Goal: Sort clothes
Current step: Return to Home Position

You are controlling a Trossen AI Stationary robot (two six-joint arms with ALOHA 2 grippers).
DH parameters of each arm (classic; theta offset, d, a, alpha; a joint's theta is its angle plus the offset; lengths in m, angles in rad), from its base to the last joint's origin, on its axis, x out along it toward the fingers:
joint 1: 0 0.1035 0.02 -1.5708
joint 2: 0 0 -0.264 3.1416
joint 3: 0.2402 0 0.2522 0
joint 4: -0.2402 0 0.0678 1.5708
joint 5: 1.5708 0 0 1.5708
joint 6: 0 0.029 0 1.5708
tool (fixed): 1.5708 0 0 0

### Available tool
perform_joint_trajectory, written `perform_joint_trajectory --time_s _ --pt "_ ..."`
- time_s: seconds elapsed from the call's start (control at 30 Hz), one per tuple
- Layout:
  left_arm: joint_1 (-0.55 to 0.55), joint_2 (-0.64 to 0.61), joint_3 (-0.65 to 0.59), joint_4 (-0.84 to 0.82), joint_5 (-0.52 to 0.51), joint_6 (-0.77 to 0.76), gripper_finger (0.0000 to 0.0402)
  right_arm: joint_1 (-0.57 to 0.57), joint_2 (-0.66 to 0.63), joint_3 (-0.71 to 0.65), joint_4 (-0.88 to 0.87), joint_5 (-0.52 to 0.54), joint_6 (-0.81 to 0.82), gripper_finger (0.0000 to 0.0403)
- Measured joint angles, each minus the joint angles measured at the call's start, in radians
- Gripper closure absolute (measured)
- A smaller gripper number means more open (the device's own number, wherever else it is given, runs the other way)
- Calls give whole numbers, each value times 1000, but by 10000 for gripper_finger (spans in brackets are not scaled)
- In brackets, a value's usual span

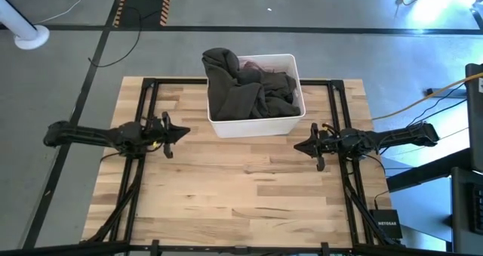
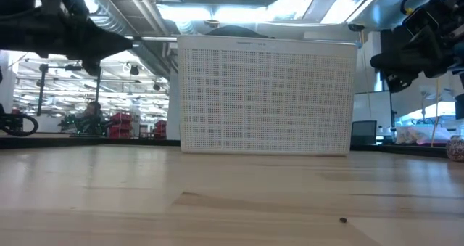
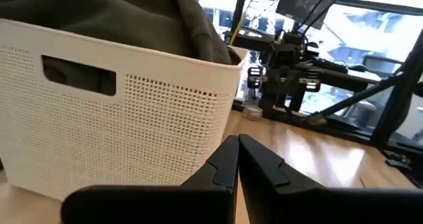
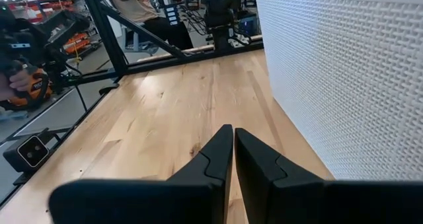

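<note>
Left gripper (image 1: 183,133) beside white bin (image 1: 256,125), on its left, clenched, holds nothing. Right gripper (image 1: 298,146) on bin's right, same. Dark olive garment (image 1: 241,86) heaped inside bin, spilling over rim.

My left arm (image 1: 90,135) reaches in level from the left of the white bin (image 1: 256,125). My left gripper (image 1: 183,133) points inward, just short of the bin's near left corner. My right arm (image 1: 392,137) mirrors it from the bin's right. My right gripper (image 1: 297,145) points inward, near the bin's near right corner. Both grippers hang above the tabletop (image 1: 241,188), touching nothing and well apart from each other. On each gripper my two dark fingers (image 3: 254,159) (image 4: 215,158) are pressed together, with only a thin seam between them and nothing held.
</note>
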Motion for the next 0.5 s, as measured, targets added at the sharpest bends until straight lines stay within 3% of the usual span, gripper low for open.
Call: perform_joint_trajectory --time_s 0.13,0.27,0.5 --pt "0 -112 0 -149 7 -9 396 0 0 0 0 0 0 368" --pt "1 -254 0 -236 91 36 396 0 0 0 1 0 1 368" --pt "15 -231 0 -242 123 63 396 0 2 0 -25 -1 2 368"
